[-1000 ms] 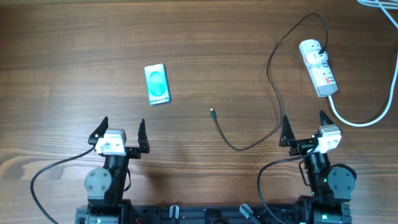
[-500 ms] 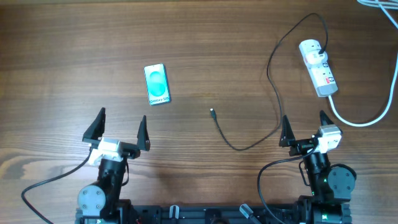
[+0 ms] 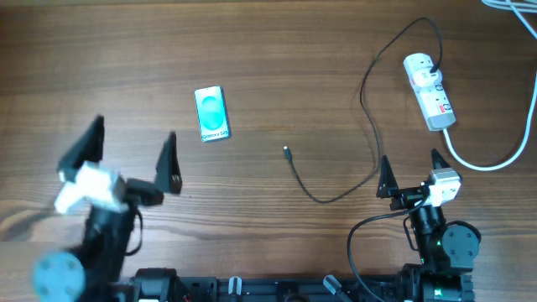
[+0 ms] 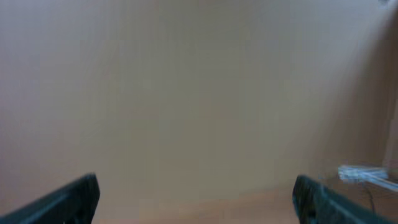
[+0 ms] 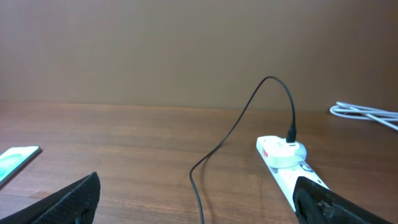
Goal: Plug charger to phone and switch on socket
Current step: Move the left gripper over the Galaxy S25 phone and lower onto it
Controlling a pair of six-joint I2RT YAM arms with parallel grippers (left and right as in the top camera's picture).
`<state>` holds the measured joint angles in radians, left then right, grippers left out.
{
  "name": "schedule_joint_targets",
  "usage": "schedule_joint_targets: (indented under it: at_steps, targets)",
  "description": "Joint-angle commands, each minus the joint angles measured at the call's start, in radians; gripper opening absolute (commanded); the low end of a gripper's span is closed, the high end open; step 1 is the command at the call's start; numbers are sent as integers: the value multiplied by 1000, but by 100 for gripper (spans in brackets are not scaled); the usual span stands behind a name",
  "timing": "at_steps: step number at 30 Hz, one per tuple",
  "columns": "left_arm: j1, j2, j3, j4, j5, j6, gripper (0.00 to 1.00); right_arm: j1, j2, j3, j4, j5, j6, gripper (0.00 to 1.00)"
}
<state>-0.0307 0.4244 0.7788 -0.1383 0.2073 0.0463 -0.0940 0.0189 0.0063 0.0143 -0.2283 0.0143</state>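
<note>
The phone (image 3: 211, 113) lies flat on the wooden table, teal screen up; its edge shows in the right wrist view (image 5: 15, 160). The charger's thin black cable (image 3: 369, 126) runs from its metal tip (image 3: 286, 152) at mid-table to its white plug in the socket (image 3: 429, 102) at the far right; both show in the right wrist view, the cable (image 5: 230, 134) and the socket (image 5: 289, 168). My left gripper (image 3: 132, 155) is open and empty, raised, left of and nearer than the phone. Its wrist view is blurred. My right gripper (image 3: 409, 169) is open and empty near the front edge.
The socket's thick white cord (image 3: 495, 159) loops along the right edge of the table. More white cable (image 3: 512, 13) lies at the far right corner. The robots' black cables trail by both arm bases at the front.
My left arm has lifted and swung left and forward, its gripper still open. The right arm, phone, charger and socket have not moved.
</note>
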Motion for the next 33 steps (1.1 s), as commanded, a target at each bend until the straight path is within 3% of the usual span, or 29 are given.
schedule_joint_targets:
  at_steps: [1,9,11,23,33]
  targets:
    - [4,281,324,-230,13,-9,100,0,-11,-1,3,-9,13,100]
    - [4,844,902,-789,13,-10,100,0,-11,-1,3,-9,13,100]
    - [4,946,964,-872,14,-10,100,0,-11,-1,3,-9,13,100]
    - [-11,1360,975,-1146,14,-10,100,0,-11,-1,3,-9,13,100]
    - [-11,1459,975,-1115,81,-10,100,0,-11,-1,3,-9,13,100]
